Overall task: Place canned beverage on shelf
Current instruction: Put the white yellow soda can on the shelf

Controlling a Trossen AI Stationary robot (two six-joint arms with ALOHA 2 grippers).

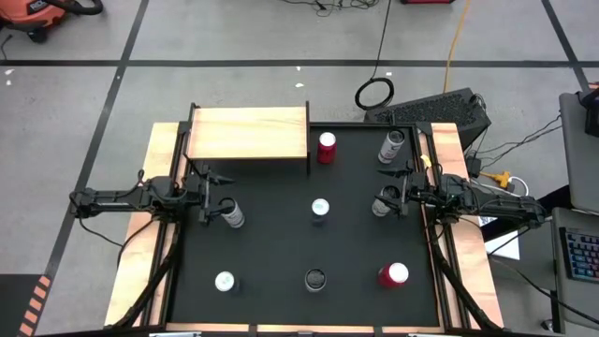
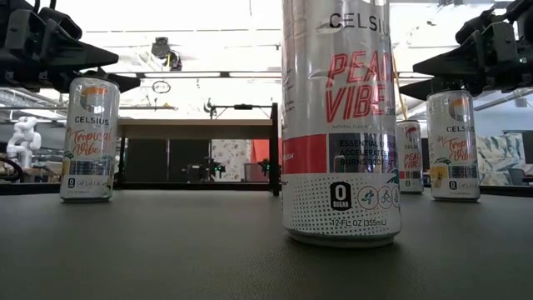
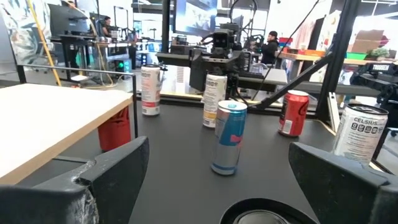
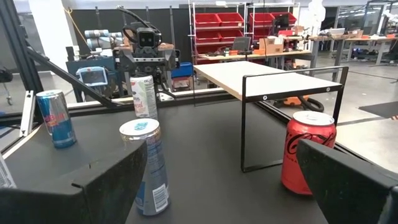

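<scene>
Both sets of jaws stand spread as wide as they go and hold nothing. The left gripper [image 1: 217,194] hovers above a pale can [image 1: 233,215] at the left edge of the mat, whose rim shows right under its fingers in the wrist view; whether a finger brushes that can I can't quite tell from above. The right gripper [image 1: 389,194] hangs over a second pale can [image 1: 381,205] on the opposite side.

The shelf [image 1: 248,133] sits at the far left corner, its board bare, with a red can [image 1: 326,147] just beside its end.

To do this well, I'd reckon the left arm should drop straight down around its can, centre the fingers on the body below the rim, close firmly, then lift clear of the board's edge before setting it down.
</scene>
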